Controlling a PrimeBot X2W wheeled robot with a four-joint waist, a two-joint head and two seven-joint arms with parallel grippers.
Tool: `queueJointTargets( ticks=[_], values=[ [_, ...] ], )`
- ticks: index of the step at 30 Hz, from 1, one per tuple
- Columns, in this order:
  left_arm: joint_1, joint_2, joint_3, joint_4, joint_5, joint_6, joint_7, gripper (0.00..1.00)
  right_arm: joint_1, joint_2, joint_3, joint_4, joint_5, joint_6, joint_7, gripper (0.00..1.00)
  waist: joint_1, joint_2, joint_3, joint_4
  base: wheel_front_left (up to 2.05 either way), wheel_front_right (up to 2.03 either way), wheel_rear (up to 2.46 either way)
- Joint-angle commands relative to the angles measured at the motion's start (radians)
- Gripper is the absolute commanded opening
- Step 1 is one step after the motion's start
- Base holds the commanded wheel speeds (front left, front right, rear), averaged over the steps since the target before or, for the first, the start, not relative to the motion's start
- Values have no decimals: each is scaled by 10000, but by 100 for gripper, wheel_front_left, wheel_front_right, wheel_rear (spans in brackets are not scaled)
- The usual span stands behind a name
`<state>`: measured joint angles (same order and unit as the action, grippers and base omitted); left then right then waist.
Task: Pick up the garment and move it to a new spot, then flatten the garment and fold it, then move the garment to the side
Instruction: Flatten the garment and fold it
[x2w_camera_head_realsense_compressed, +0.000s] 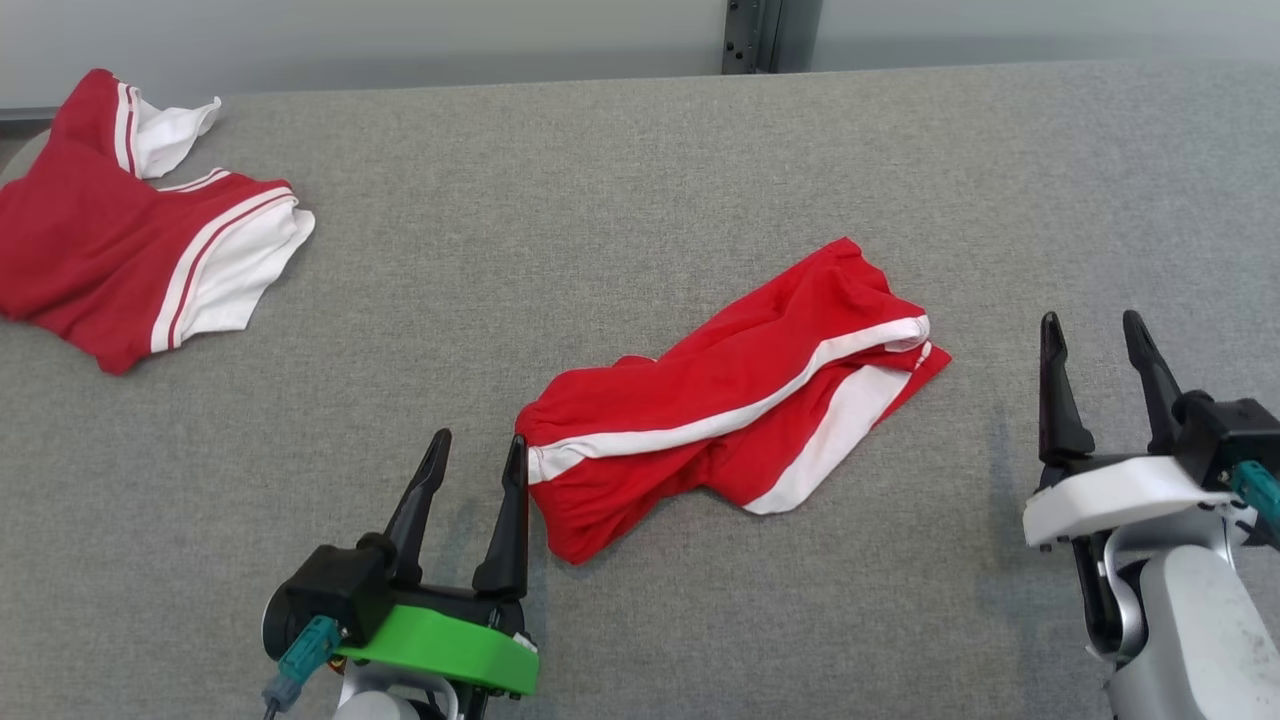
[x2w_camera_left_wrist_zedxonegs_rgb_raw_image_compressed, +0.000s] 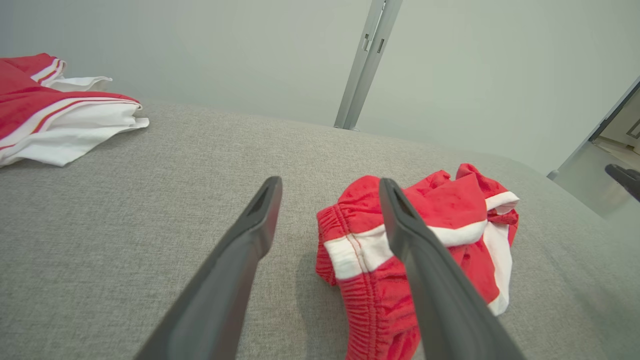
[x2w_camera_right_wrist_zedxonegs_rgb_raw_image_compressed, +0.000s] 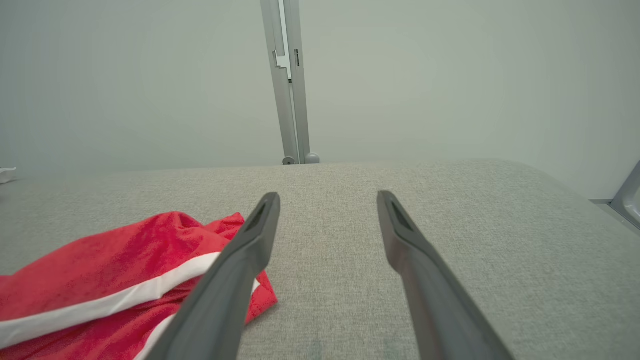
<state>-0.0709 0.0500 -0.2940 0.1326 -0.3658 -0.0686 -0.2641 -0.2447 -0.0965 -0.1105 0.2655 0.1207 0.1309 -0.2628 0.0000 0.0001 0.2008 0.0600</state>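
Red shorts (x2w_camera_head_realsense_compressed: 735, 410) with white stripes, rumpled, lying mid-table on grey table cover (x2w_camera_head_realsense_compressed: 640, 200). Long axis near-left to far-right. Elastic waistband at near-left end, just beside left gripper (x2w_camera_head_realsense_compressed: 479, 440). Left gripper spread, empty. Right gripper (x2w_camera_head_realsense_compressed: 1091, 322) spread, empty, right of shorts.

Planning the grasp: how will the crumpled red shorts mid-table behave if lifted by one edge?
Likely floppy: the red shorts lie bunched in soft folds, so they should drape from wherever they are pinched. Probably light, being thin fabric. Pushed, they would more likely wrinkle on the textured grey table than slide whole.
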Motion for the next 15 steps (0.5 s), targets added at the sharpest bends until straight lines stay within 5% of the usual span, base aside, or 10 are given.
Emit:
queueJointTargets(
  ticks=[1, 15],
  values=[
    [138, 11, 47, -4, -20, 65, -4, 100, 316, 77, -36, -159, -22, -3, -28, 100, 0, -1, -92, -49, 0, 0, 0],
    [779, 10, 338, 50, -24, -17, -4, 100, 1302, 423, 243, -333, 154, -3, -29, 100, 0, -1, -598, -85, 0, 0, 0]
  ],
)
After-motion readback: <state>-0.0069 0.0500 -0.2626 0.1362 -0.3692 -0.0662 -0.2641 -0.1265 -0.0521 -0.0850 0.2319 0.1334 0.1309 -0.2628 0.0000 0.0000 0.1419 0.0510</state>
